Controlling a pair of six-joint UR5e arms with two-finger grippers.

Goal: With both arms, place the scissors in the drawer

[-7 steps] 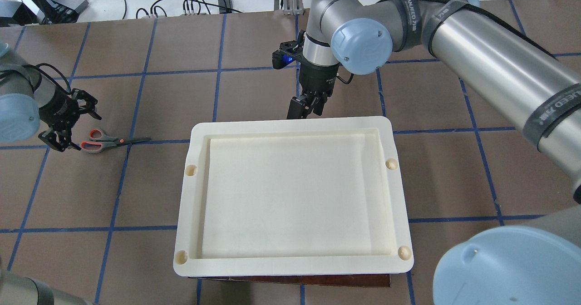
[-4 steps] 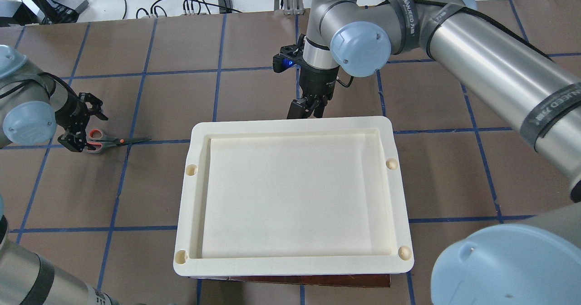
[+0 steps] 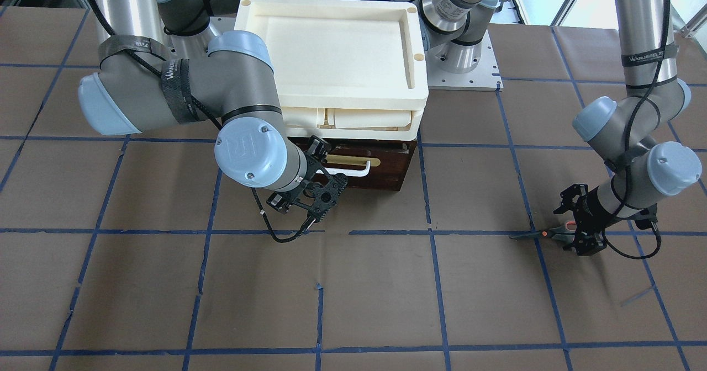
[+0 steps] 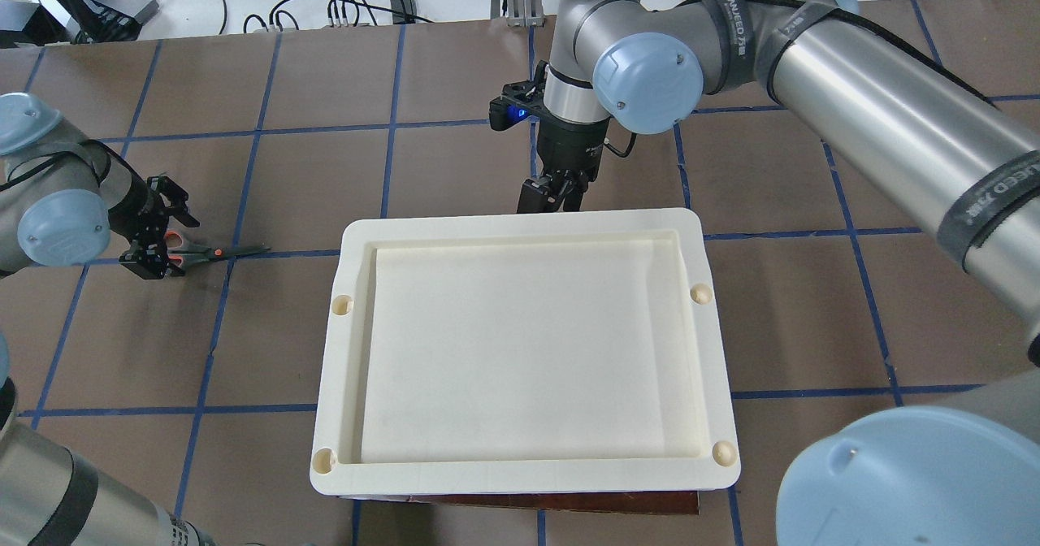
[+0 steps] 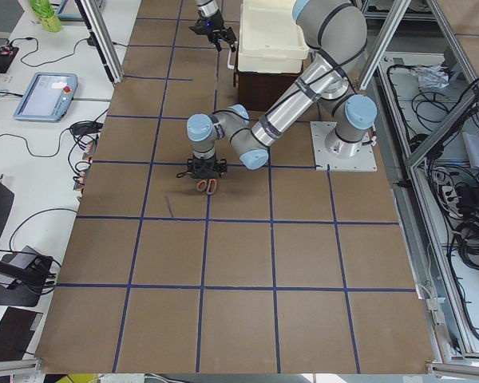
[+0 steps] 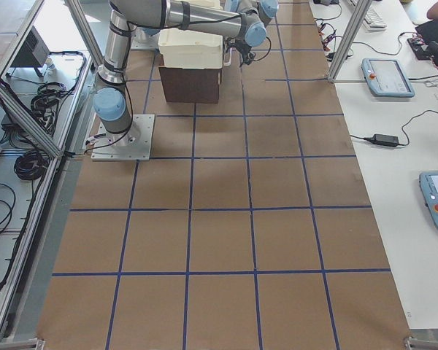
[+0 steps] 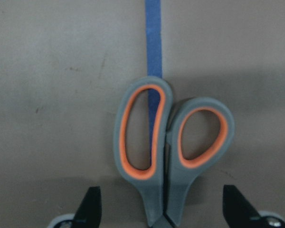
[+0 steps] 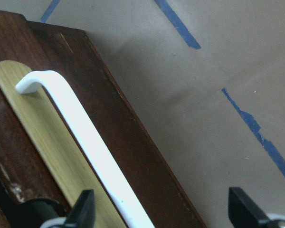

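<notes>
The scissors (image 7: 166, 142), grey handles lined orange, lie flat on the table at the left (image 4: 213, 251), blades pointing toward the trays. My left gripper (image 7: 164, 209) is open, low over the handles, one finger on each side of the handle neck; it also shows in the overhead view (image 4: 151, 247) and the front view (image 3: 581, 233). The dark brown drawer (image 3: 395, 167) sits shut under the cream trays. My right gripper (image 8: 164, 209) is open at the drawer front, its fingers on either side of the white bar handle (image 8: 85, 128), in the overhead view (image 4: 549, 197) just beyond the tray's far edge.
The cream stacked trays (image 4: 528, 227) stand on the drawer cabinet at the table's middle. Blue tape lines cross the brown table (image 4: 455, 172). Cables and devices lie beyond the far edge (image 4: 357, 6).
My left gripper has moved lower over the scissors' handles. My right gripper has stayed at the drawer front.
</notes>
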